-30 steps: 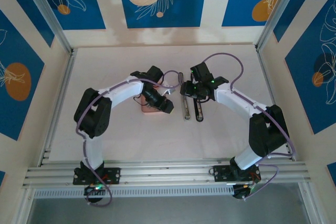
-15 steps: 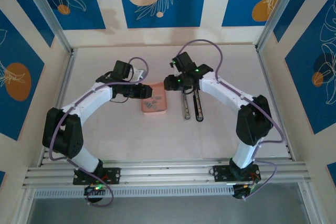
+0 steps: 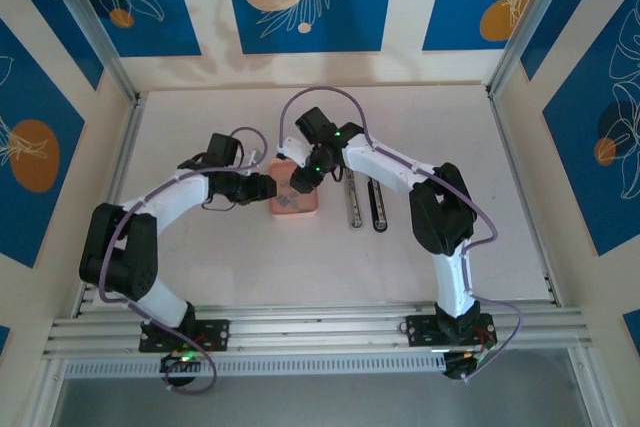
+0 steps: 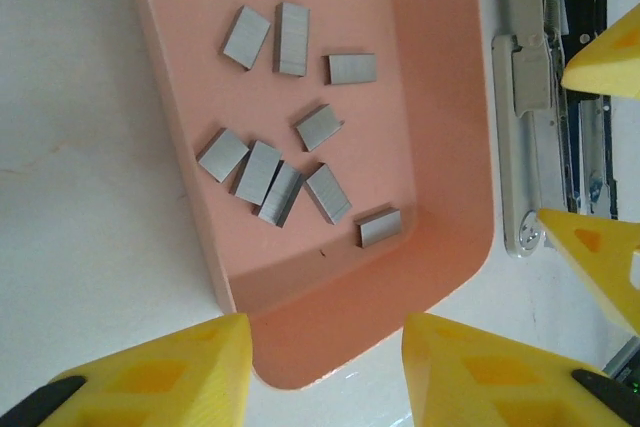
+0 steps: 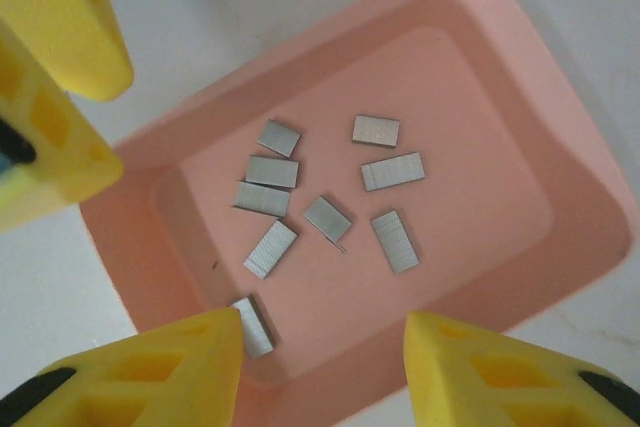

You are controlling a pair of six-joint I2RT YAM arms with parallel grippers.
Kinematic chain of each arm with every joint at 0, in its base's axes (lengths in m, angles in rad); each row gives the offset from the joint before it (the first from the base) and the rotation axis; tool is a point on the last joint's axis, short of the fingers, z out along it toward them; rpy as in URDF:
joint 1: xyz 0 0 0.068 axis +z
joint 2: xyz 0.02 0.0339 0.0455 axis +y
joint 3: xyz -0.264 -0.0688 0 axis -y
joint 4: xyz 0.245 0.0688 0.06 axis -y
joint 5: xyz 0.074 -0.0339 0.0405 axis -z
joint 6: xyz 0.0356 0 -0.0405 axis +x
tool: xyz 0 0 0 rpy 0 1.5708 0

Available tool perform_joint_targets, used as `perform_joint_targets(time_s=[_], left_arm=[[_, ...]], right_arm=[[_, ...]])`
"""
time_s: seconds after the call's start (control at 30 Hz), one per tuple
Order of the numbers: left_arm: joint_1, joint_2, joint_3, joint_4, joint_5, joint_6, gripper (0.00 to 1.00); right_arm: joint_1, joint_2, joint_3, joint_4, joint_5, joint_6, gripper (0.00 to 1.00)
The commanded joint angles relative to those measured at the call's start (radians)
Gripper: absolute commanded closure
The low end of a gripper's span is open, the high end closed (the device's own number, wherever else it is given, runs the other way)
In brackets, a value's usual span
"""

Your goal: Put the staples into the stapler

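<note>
Left gripper and right gripper hover over the salmon-pink tray of staples, jaws parted and empty. The opened stapler lies at the tray's 3 o'clock.

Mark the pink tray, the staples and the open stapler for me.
pink tray (image 5: 560, 147), right wrist view, its right wall
staples (image 5: 328, 218), right wrist view, the middle strip
stapler (image 4: 528, 77), left wrist view, its grey metal rail

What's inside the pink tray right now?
Nine grey staple strips lie scattered on the floor of the pink tray. In the right wrist view, a finger of the right end effector covers the tray's near corner and part of one strip.
</note>
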Motion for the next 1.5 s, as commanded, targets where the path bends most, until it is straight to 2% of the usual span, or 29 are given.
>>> perform_joint_targets(time_s=[0.0,0.23,0.53,0.87,1.47], left_arm=[[0.016,0.017,-0.029,0.041,0.002,-0.034,0.55],[0.019,0.045,-0.049,0.096,0.022,-0.068,0.54],[0.018,0.074,-0.049,0.102,0.014,-0.073,0.55],[0.018,0.086,-0.07,0.091,-0.018,-0.062,0.59],[0.036,0.003,-0.145,0.157,-0.054,-0.12,0.57]], right_arm=[[-0.031,0.034,0.043,0.006,-0.093,-0.302,0.55],[-0.035,0.097,0.066,-0.001,-0.042,-0.501,0.55],[-0.027,0.185,0.152,-0.045,-0.003,-0.603,0.55],[-0.012,0.261,0.225,-0.084,0.028,-0.628,0.56],[0.001,0.364,0.297,-0.099,0.106,-0.626,0.58]])
